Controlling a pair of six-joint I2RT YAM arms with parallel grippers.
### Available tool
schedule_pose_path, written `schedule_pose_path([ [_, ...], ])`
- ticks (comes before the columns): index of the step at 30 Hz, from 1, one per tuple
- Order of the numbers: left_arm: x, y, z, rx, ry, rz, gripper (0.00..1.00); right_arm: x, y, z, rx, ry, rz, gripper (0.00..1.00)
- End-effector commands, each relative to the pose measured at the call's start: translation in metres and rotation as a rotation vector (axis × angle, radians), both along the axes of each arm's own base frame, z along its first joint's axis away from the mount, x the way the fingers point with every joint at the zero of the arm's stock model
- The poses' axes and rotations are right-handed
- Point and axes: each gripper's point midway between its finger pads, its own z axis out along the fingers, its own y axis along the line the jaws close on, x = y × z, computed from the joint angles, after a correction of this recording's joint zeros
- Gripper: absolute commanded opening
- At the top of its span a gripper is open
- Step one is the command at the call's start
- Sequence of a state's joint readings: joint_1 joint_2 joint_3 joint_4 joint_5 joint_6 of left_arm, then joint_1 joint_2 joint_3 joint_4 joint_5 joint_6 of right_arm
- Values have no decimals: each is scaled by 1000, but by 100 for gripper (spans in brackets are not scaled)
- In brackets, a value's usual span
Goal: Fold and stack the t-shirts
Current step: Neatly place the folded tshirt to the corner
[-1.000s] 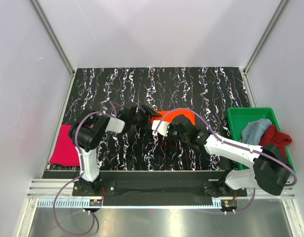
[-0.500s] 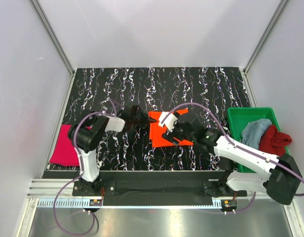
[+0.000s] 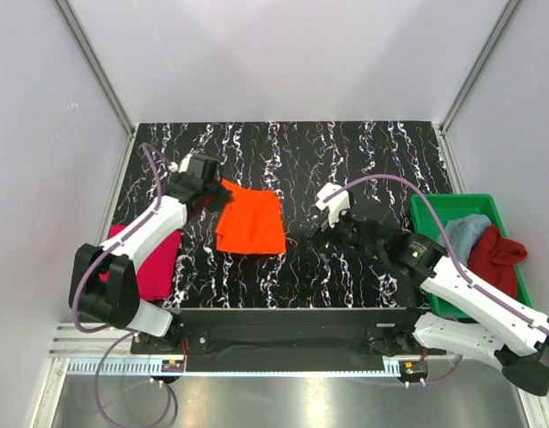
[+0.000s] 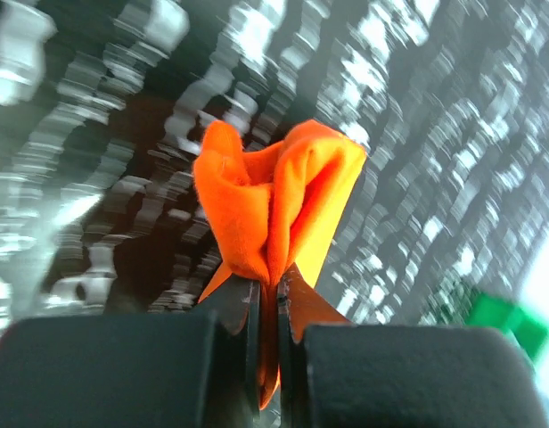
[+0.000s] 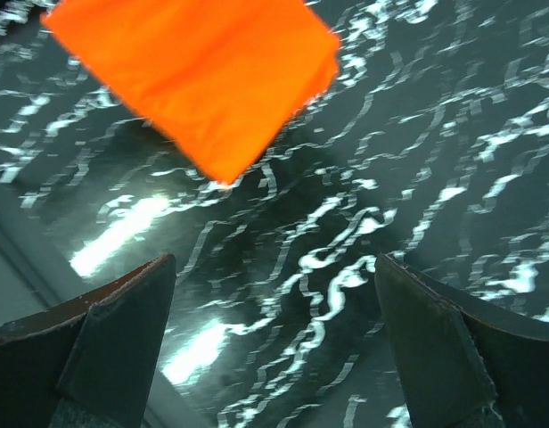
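Boxed in by smooth white walls [image 3: 283, 53]: a black table [image 3: 364, 152], glossy, veined with white streaks like marble. At its right edge, a green plastic tray [image 3: 432, 207], rectangular and hard-rimmed. At the left edge, a pink shirt [image 3: 157, 272] lying flat, partly under the left arm [image 3: 141, 241] slanting across it. Left of centre on the table, the orange shirt [image 3: 251, 223]: soft cloth folded to a neat rectangle, flat but for its far left corner. Inside the tray, a crumpled blue shirt [image 3: 460, 234] and a bunched red shirt [image 3: 499, 250], heaped side by side and touching.

At that raised orange corner, the left gripper [image 3: 214, 191], pressed together on a pucker of cloth (from the left wrist view, the fold bulging above the narrow black fingers [image 4: 297, 312]). Well apart to the right, over bare table between orange shirt and tray, the right gripper [image 3: 332, 223], spread wide and holding nothing; in its own wrist view, dark wedge-shaped fingers [image 5: 105, 339] at either side, the orange rectangle beyond them, untouched. Between the two grippers, orange cloth and then streaked table. Looping over both arms, thin purple cables [image 3: 381, 178].
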State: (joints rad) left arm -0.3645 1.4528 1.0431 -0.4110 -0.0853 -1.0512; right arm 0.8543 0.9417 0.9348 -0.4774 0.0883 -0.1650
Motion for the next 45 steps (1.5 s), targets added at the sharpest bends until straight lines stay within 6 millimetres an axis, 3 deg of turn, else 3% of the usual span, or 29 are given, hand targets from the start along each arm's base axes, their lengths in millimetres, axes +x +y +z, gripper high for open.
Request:
schedule_pose_path([
  [1, -7, 53, 19, 182, 38, 89, 0, -15, 12, 5, 106, 117, 8, 100],
  [8, -16, 120, 52, 314, 72, 273, 0, -16, 12, 3, 89, 106, 32, 100],
  [14, -18, 159, 72, 377, 94, 353, 0, -19, 16, 5, 106, 124, 47, 100],
  [32, -19, 240, 122, 427, 78, 498, 0, -29, 13, 0, 135, 156, 49, 100],
  [45, -39, 267, 133, 452, 93, 513, 0, -31, 16, -4, 151, 191, 42, 100],
])
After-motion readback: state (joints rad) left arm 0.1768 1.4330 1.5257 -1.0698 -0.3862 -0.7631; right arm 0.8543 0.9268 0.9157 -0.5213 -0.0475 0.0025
